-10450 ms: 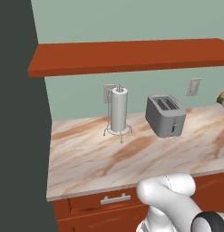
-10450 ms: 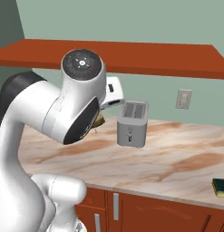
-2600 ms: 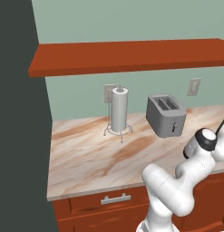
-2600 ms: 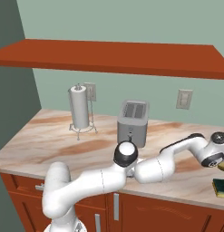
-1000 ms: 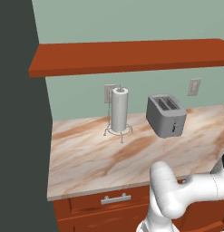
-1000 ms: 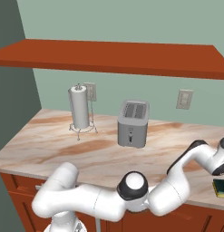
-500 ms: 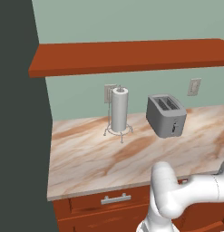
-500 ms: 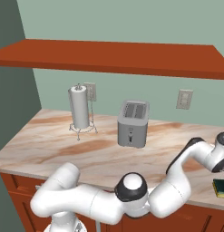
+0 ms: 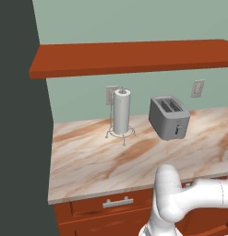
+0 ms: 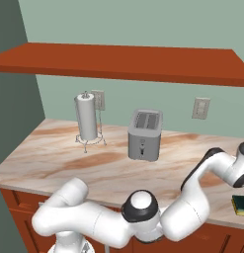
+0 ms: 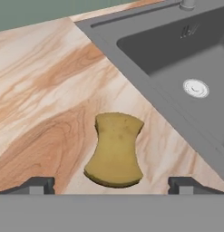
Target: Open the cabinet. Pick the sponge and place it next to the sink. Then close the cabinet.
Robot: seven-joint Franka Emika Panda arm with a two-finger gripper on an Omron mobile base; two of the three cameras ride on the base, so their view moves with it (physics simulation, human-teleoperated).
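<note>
The sponge (image 11: 115,150) lies flat on the marble counter (image 11: 45,90), a yellowish-olive block pinched in at its waist, just beside the rim of the grey sink (image 11: 177,59) but apart from it. In the hand view the gripper (image 11: 111,185) hangs over the sponge with its two dark fingertips (image 11: 38,185) spread wide, one on either side of the sponge and clear of it, so nothing is held. The sink basin shows a round silver drain (image 11: 196,88). In the right base view the white arm (image 10: 202,188) reaches far to the right along the near edge of the counter. Above the counter an open shelf runs as a long red-brown slab across the wall. Below it, towards the far wall, a paper towel roll (image 9: 121,112) stands upright on a wire holder, with a grey toaster (image 9: 169,117) well apart to its right. A drawer front (image 9: 116,203) with a silver bar handle sits under the counter edge.
</note>
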